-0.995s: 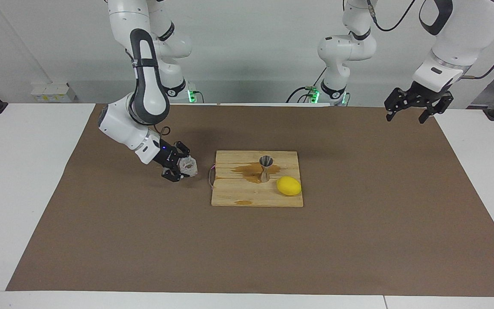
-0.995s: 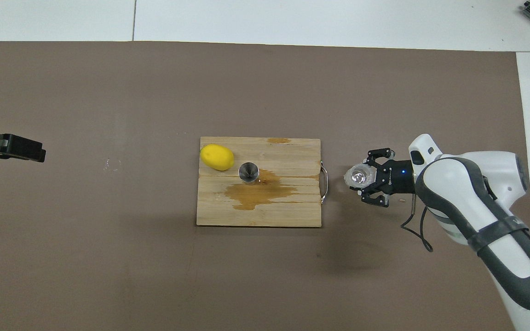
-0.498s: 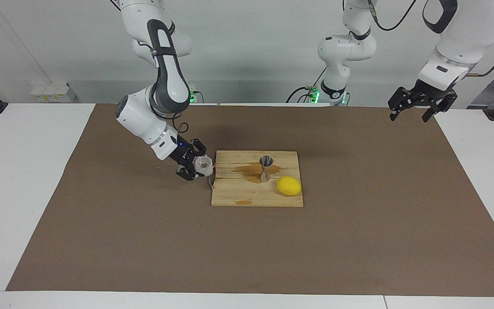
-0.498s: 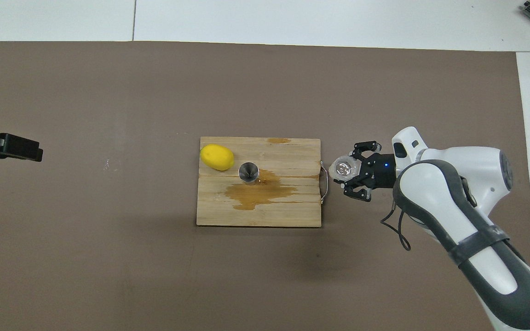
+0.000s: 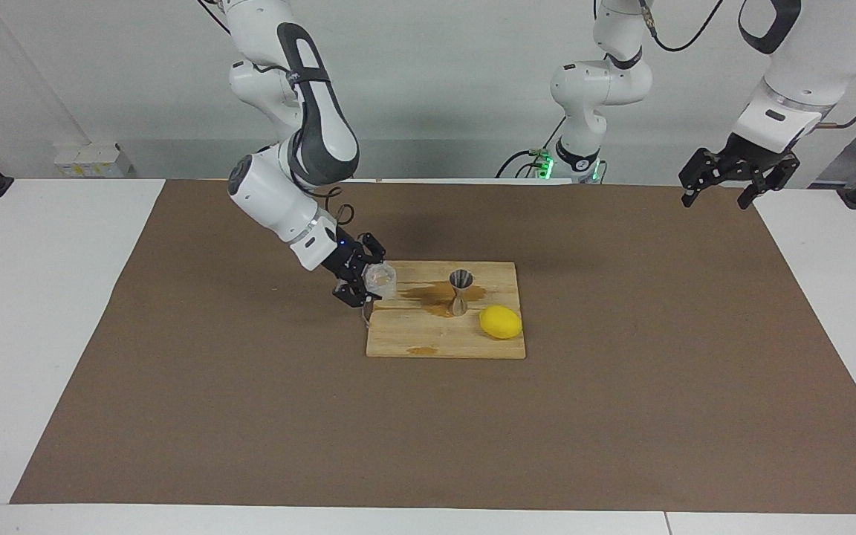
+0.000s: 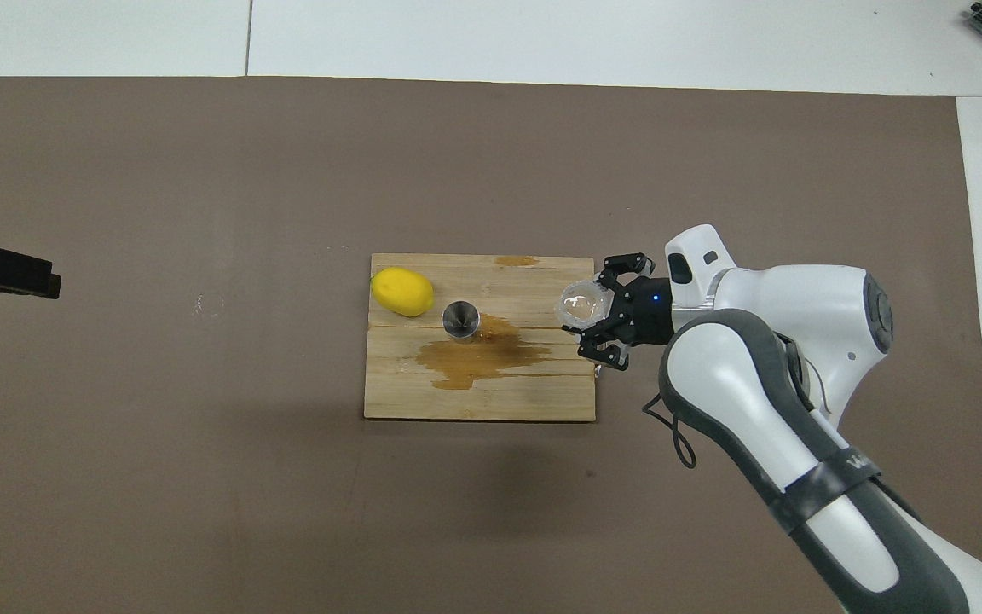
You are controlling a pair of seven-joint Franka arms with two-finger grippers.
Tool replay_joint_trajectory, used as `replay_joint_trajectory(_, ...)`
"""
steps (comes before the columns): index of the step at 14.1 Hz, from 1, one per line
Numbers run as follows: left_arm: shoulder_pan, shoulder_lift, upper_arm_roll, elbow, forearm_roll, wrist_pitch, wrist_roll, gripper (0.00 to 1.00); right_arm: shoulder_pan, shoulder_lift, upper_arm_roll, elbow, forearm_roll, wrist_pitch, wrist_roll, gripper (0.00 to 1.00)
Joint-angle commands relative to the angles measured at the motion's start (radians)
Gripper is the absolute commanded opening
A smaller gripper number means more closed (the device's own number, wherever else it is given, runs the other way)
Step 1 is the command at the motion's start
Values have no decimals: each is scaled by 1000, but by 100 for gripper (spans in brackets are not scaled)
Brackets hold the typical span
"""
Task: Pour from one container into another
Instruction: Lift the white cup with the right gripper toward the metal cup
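The right gripper (image 5: 370, 280) clamps the faceted clear glass tumbler (image 5: 380, 279) over the wooden board's (image 5: 443, 342) edge, beside the steel hourglass jigger (image 5: 461, 292) (left gripper (image 5: 736, 178) spread apart).

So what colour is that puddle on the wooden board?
Amber-brown puddle, clearest in the overhead view, beside the metal cup.

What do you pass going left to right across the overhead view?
Left tool → lemon → jigger → glass tumbler held in the right tool.
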Motion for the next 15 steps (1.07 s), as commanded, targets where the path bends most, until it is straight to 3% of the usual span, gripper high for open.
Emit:
replay_joint_trajectory(1,-2,-15,-5,-20,8,19,3,100,37,-5,2,12,-51,37,88,54)
replay_joint_trajectory(6,-7,-14,-6,-20,8,17,18,100,89,15,4,70,-287,31,321,54)
replay_joint_trajectory(13,-10,-12,-6,-29,10,20,18,100,154,24,4,113,-415,29,488,54)
replay_joint_trajectory(15,-10,-11,-8,-29,10,26,18,100,182,35,4,146,-543,19,584,54)
